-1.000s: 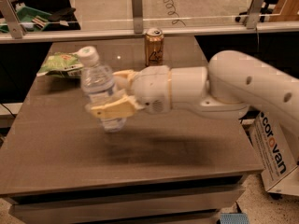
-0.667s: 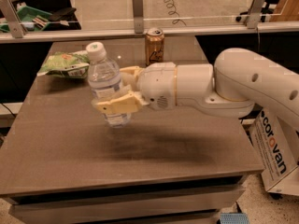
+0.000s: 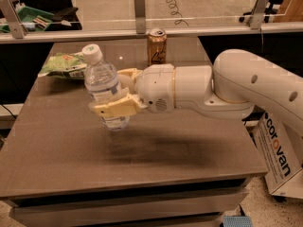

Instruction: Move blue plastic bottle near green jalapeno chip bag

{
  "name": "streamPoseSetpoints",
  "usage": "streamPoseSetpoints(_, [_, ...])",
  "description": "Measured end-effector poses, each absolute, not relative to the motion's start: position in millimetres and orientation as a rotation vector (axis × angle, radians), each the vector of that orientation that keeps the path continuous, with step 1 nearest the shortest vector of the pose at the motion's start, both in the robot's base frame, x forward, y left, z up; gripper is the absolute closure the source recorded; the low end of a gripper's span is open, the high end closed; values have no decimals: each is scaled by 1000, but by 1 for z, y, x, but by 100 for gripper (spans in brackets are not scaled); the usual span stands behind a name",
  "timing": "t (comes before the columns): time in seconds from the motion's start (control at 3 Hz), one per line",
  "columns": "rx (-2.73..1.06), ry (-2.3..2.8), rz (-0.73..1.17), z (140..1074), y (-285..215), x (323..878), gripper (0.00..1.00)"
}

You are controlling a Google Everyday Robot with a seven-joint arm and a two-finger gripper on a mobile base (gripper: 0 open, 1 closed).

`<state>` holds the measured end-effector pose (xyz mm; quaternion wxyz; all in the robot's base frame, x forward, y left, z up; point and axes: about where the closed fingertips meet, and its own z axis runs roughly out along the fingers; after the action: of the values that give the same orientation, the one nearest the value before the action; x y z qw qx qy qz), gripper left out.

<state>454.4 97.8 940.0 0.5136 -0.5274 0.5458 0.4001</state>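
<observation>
Hand point(image 3: 112, 94) of the robot grips the blue plastic bottle point(image 3: 101, 82) around its middle, one cream finger across the front of the label and the other behind it. The white arm point(image 3: 236, 86) reaches in from the right. The bottle is carried above the brown worktop point(image 3: 180, 164), tilted a little, with its white cap leaning up and to the left. A soft shadow point(image 3: 142, 150) lies on the surface below it, and the bottle's base looks clear of the surface.

The green jalapeno chip bag point(image 3: 64, 64) lies flat near the far left corner of the worktop, just beyond and left of the bottle in this view. A gold drink can point(image 3: 156, 46) stands upright at the far edge, behind the hand.

To do this step well, the hand would carry the bottle a short way toward the bag, then lower it until the base sits flat. It seems wise to straighten the tilt first, since a tall, light bottle set down leaning may tip over. The set-down spot should be beside the bag, not on it, and away from the worktop's left edge. Only once the bottle rests steady should the grip let go.
</observation>
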Motion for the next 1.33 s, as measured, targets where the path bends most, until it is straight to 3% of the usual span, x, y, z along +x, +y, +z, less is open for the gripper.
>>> streamPoseSetpoints(0.33, [-1245,1328,946,934,107,497,100])
streamPoseSetpoints(1.0, [-1138,1383,905,913,130,646,100])
streamPoseSetpoints(1.33, [-1112,1360,903,921,147,678,100])
